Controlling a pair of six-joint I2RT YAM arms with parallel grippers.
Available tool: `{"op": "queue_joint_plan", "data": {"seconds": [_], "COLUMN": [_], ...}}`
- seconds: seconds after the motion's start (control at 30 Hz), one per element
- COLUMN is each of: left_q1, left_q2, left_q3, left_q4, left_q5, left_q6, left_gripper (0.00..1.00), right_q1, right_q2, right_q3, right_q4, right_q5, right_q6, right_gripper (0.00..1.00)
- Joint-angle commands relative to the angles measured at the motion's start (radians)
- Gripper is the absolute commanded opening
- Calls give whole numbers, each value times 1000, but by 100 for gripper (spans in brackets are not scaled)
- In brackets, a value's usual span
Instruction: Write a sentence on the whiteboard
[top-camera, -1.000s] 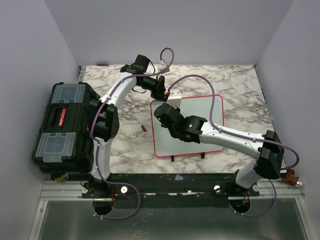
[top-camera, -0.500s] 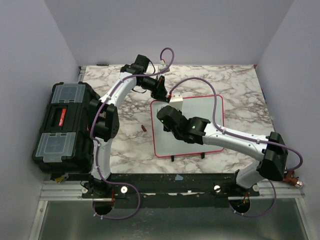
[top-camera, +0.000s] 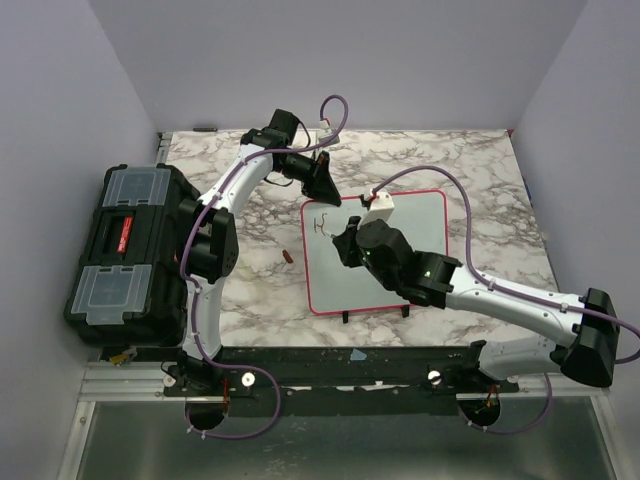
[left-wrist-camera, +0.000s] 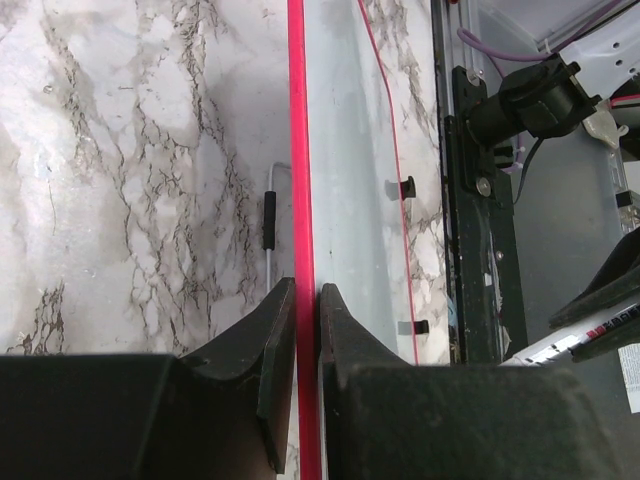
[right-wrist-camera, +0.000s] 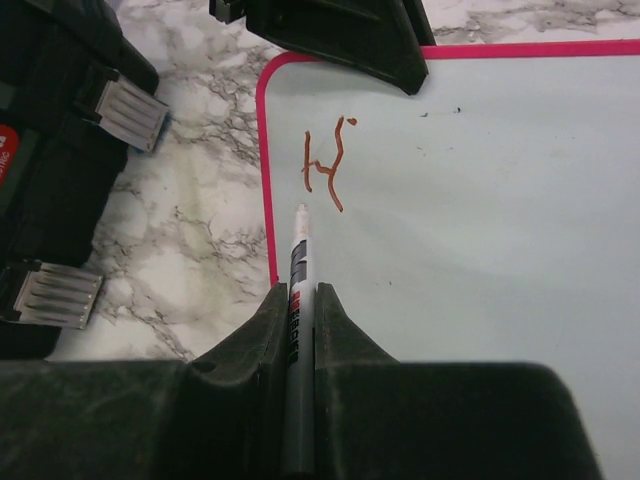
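The whiteboard (top-camera: 325, 280) stands tilted on the marble table, white with a thin pink-red frame. The only writing on it is one red-brown letter like an "H" (top-camera: 320, 223) at its top left corner, also in the right wrist view (right-wrist-camera: 325, 170). My left gripper (top-camera: 322, 192) is shut on the board's frame (left-wrist-camera: 298, 150) at the far left corner; the jaws straddle the red edge (left-wrist-camera: 307, 290). My right gripper (top-camera: 345, 245) is shut on a grey marker (right-wrist-camera: 299, 250). The marker tip sits just below the letter, near the board's left edge (right-wrist-camera: 265, 180).
A black toolbox (top-camera: 125, 255) with clear lid trays stands at the table's left edge and shows in the right wrist view (right-wrist-camera: 50, 150). A small red-brown cap (top-camera: 287, 258) lies on the marble left of the board. Two black feet (top-camera: 345, 316) stick out at the board's near edge.
My right arm has swung to the right. Its wrist has left the top left corner, so the first letter now shows. The left gripper still grips the frame.
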Motion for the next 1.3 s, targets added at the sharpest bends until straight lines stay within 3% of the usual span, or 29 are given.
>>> {"op": "queue_joint_plan", "data": {"seconds": [0.0,0.27,0.43,1.27], "left_q1": [-3,-3,-2,0], "left_q2": [-57,-56,-60,-62], "left_q3": [-10,-11,-17,-20], "left_q4": [-1,11,15,26], "left_q5": [51,39,33,32], "left_q6": [41,29,29,19], "left_gripper": [0,0,0,0], "right_q1": [-17,-17,-18,-19], "right_q2": [-6,13,80,139], "right_q3": [-37,-43,11,68], "right_q4": [127,183,148,47], "right_q5": [10,70,44,234], "right_q6": [35,-19,-43,-60], "right_gripper": [1,1,1,1]}}
